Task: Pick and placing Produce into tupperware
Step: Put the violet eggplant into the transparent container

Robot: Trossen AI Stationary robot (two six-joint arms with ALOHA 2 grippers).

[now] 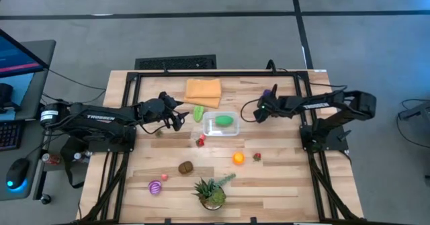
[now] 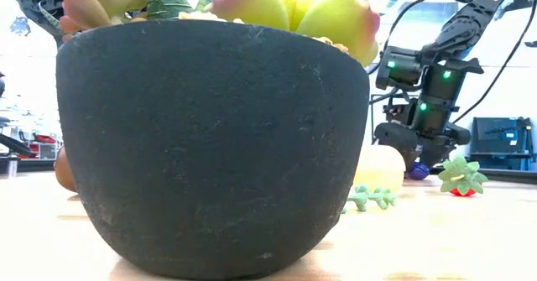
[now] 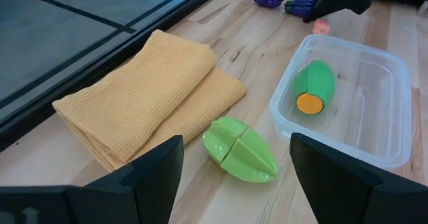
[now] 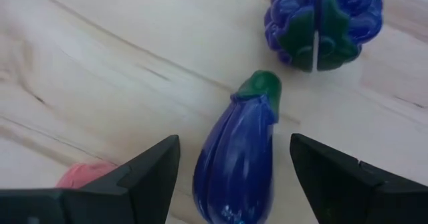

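- Looking straight down in the high view, we see the tupperware near the middle of the table, with a green piece of produce lying inside it.
- We see the folded orange cloth behind the tub, and a light green star-shaped fruit between cloth and tub.
- We find the left gripper just left of that green fruit, and the right gripper to the right of the tub, near a purple piece.
- We count loose produce in front: a red piece, a brown one, an orange one, a small red one, a striped pink-purple one, all near the potted plant.
- In the low view the dark pot fills most of the picture; beyond it the right gripper hangs low over the table.
- In the left wrist view our left fingers stand wide apart, holding nothing, with the light green fruit between them farther on; the tub holds the green piece with an orange cut face.
- In the right wrist view the right fingers stand wide apart around a purple eggplant, not touching it; a purple grape bunch lies just beyond, and a pink piece beside one finger.
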